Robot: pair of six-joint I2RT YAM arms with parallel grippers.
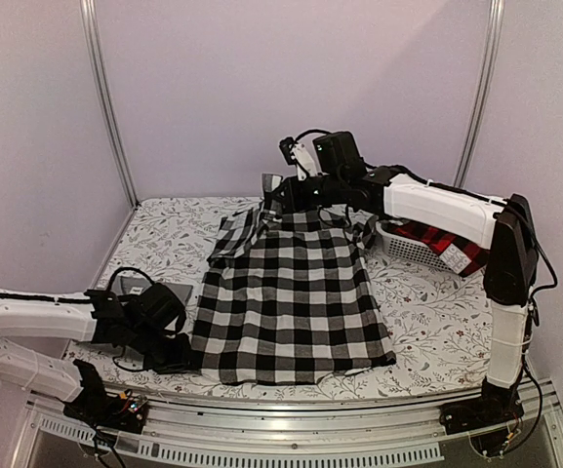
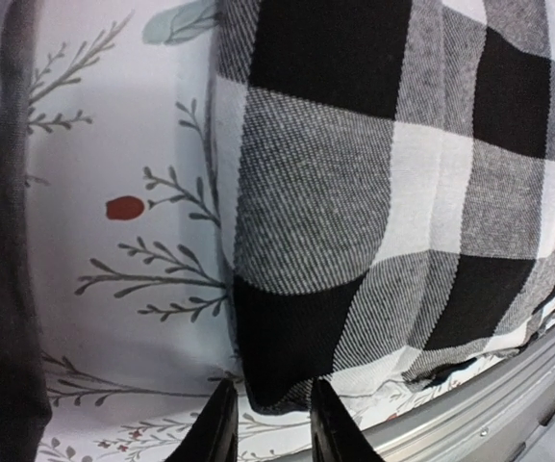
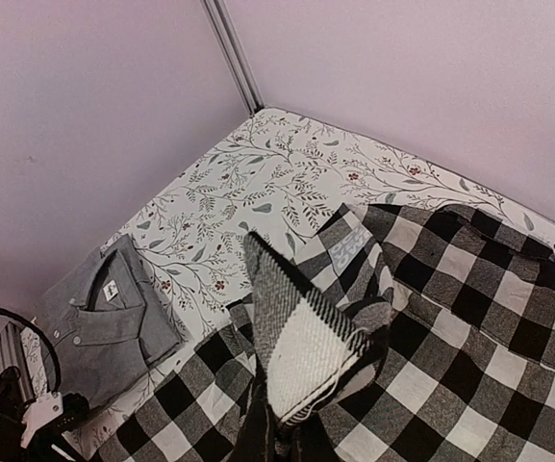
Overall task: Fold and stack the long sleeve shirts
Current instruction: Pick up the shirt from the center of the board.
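The black-and-white check shirt lies spread flat in the middle of the table. My left gripper is low at its near left corner. In the left wrist view the fingers stand apart on either side of that corner, which lies on the table between them. My right gripper is at the shirt's far end, shut on a raised fold of check cloth. The grey collared shirt lies folded at the left, partly behind my left arm. The red-and-black check shirt sits in the basket.
A white plastic basket stands at the far right under my right arm. The table's metal front rail runs just beyond the shirt's near corner. Walls close off the back and the sides.
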